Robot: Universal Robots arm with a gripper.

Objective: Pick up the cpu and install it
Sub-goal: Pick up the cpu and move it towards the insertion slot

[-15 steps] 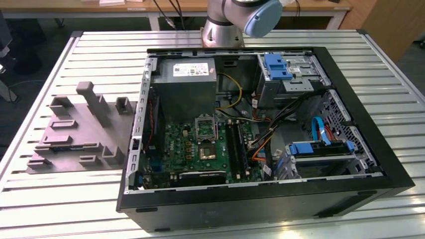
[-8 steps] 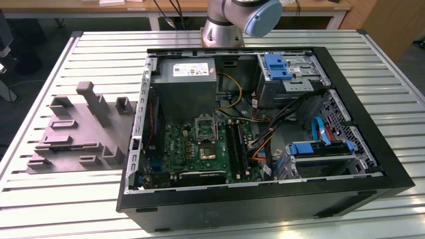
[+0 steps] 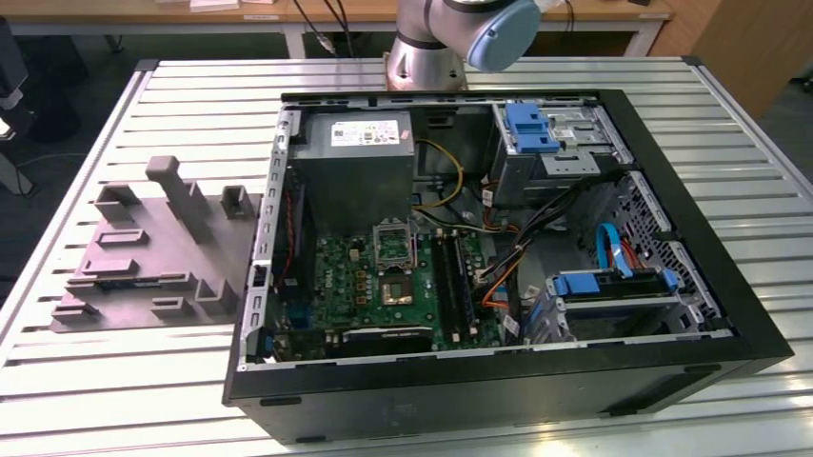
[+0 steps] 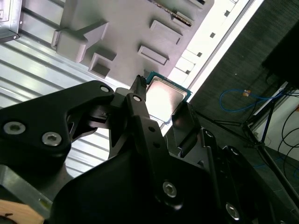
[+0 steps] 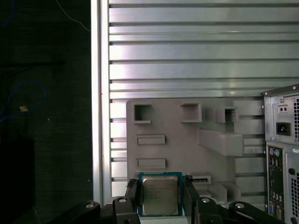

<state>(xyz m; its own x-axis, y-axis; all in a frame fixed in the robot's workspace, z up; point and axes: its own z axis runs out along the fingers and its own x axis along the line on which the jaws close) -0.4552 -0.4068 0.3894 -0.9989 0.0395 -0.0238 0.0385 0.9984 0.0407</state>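
The gripper (image 5: 160, 184) is pinching the cpu (image 5: 160, 196) by two opposite edges. As far as I can tell, it is holding the chip clear above the grey tray (image 5: 187, 154), which is lying to the exterior view's left of the open case (image 3: 711, 314). Pick-up is looking done; installing is calling for a level, squared approach to the motherboard (image 3: 349, 281).

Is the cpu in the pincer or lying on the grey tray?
In the pincer: in both wrist views its fingers clasp the cpu by opposite edges, the grey tray behind it.

Pincer (image 5: 160, 183) tight on the cpu (image 5: 160, 198)
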